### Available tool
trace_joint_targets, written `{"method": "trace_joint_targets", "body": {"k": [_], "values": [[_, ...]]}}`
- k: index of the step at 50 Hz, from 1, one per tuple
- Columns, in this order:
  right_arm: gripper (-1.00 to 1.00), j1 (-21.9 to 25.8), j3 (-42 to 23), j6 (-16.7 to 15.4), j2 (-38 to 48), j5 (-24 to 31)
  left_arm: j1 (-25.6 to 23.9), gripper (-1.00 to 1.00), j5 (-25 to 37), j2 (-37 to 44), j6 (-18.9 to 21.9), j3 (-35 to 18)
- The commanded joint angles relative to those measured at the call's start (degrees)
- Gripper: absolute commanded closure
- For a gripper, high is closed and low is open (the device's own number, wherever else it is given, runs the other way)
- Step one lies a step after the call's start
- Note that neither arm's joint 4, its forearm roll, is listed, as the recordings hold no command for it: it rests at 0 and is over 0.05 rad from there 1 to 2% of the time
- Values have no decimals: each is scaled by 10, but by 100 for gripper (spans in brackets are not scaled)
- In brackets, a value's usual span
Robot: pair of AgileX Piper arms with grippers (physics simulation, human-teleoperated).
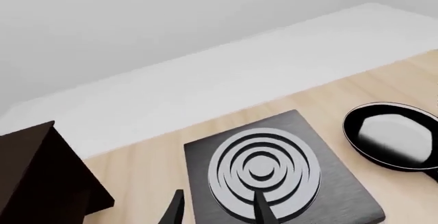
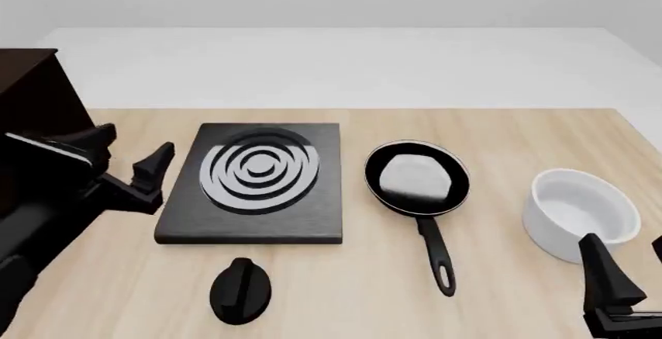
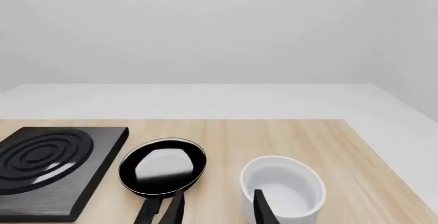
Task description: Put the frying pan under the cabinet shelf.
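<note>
The frying pan (image 2: 417,178) is glossy black and lies on the table right of the stove plate, its long handle (image 2: 435,250) pointing toward the near edge. It also shows in the left wrist view (image 1: 393,134) and the right wrist view (image 3: 163,167). The dark brown cabinet shelf (image 2: 31,98) stands at the far left, also in the left wrist view (image 1: 41,178). My left gripper (image 2: 136,143) is open and empty between the cabinet and the stove plate; its fingers (image 1: 263,208) point over the plate. My right gripper (image 2: 631,273) is open and empty at the near right, in front of the white pot.
A black square stove plate (image 2: 259,184) with silver rings lies left of the pan. A small black knob (image 2: 241,290) lies near the front edge. A white deep pot (image 2: 579,211) stands right of the pan. The wooden table (image 2: 497,137) ends at a white floor behind.
</note>
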Motion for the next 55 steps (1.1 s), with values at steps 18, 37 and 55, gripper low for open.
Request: {"method": "trace_joint_targets", "body": {"k": [18, 37, 55], "values": [[-100, 0, 0, 0, 0, 0, -132, -100, -104, 210, 202, -17], [-100, 0, 0, 0, 0, 0, -188, -100, -172, 294, 352, -43], [-100, 0, 0, 0, 0, 0, -250, -100, -184, 356, 440, -75]]}}
